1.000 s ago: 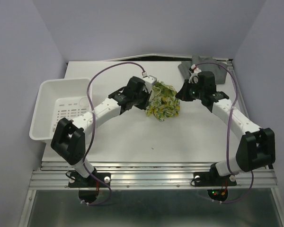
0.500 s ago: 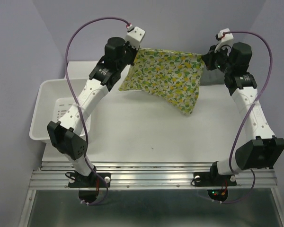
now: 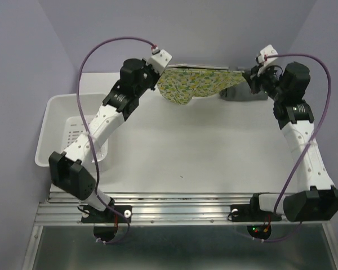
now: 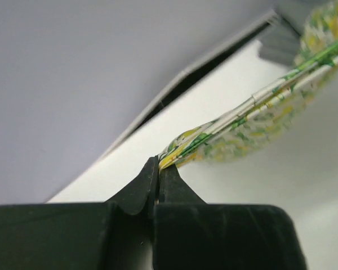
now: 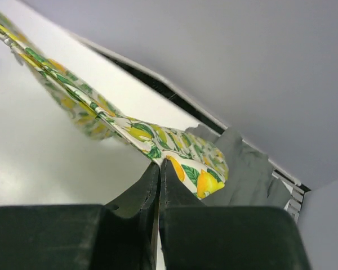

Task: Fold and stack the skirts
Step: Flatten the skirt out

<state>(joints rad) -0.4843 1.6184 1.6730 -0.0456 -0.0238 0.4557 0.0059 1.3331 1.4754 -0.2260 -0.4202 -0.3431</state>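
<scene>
The lemon-print skirt (image 3: 196, 83) hangs stretched in the air between both arms at the back of the table. My left gripper (image 3: 160, 72) is shut on its left corner; in the left wrist view the jaws pinch the printed hem (image 4: 174, 152) at the left gripper (image 4: 159, 164). My right gripper (image 3: 250, 76) is shut on the other corner, and the right gripper (image 5: 159, 165) shows the lemon print (image 5: 197, 169) pinched at its tips. The grey skirt (image 3: 243, 91) lies folded at the back right of the table, partly hidden by the right arm, and the grey skirt (image 5: 245, 169) shows beyond the print.
A white perforated basket (image 3: 59, 124) stands at the table's left edge, beside the left arm. Purple-grey walls close in the back and both sides. The table's back edge (image 3: 214, 66) runs just behind the held skirt.
Both arms lifted the lemon-print skirt from a bunched heap at the table's middle, spread it wide, and then carried it back; it now hangs shorter and nearer the back wall.
</scene>
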